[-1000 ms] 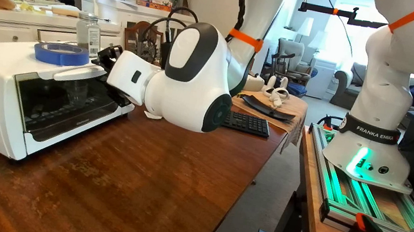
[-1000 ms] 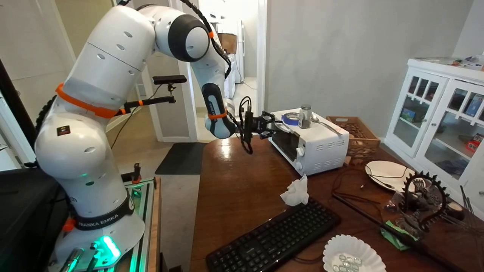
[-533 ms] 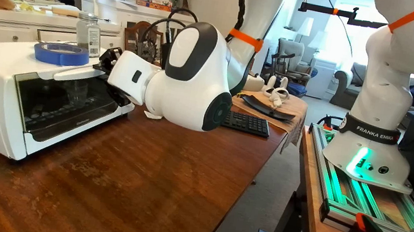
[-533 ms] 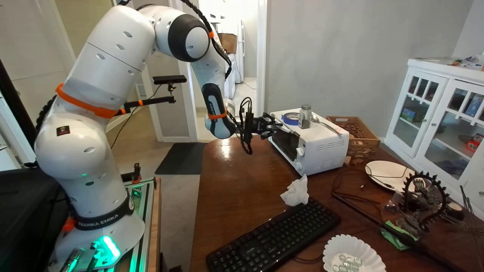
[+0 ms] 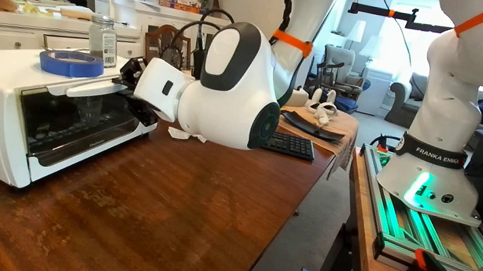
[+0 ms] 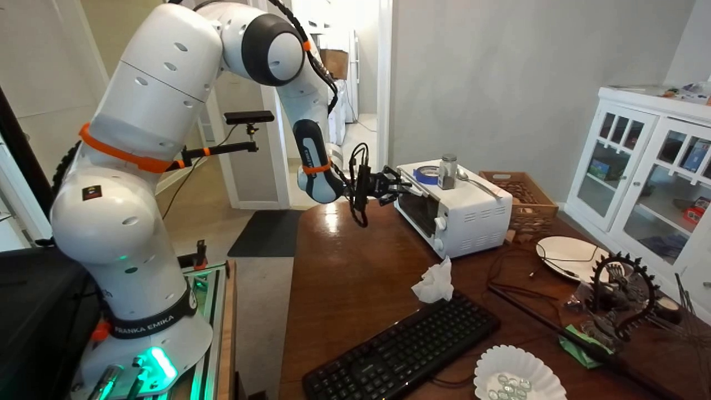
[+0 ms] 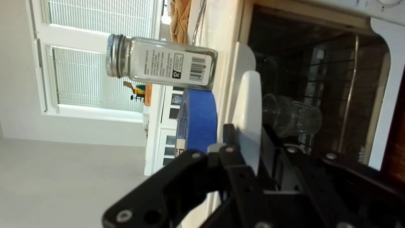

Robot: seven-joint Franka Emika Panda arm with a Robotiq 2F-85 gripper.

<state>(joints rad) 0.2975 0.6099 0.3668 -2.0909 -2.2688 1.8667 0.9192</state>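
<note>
One handle, white, is running along the upper front of the oven; your jaws are standing narrow, clasping it.
One glass, clear: showing through the door.
One tape, blue; one jar, labelled; one spoon: resting on the oven top, the jar standing upright between the others.
White tissue, black keyboard: lying close together on the tabletop.

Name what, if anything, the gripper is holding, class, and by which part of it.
The gripper holds the toaster oven by its white door handle, gripped partway along between the fingers; the handle's knob-side end sticks out past them.
</note>
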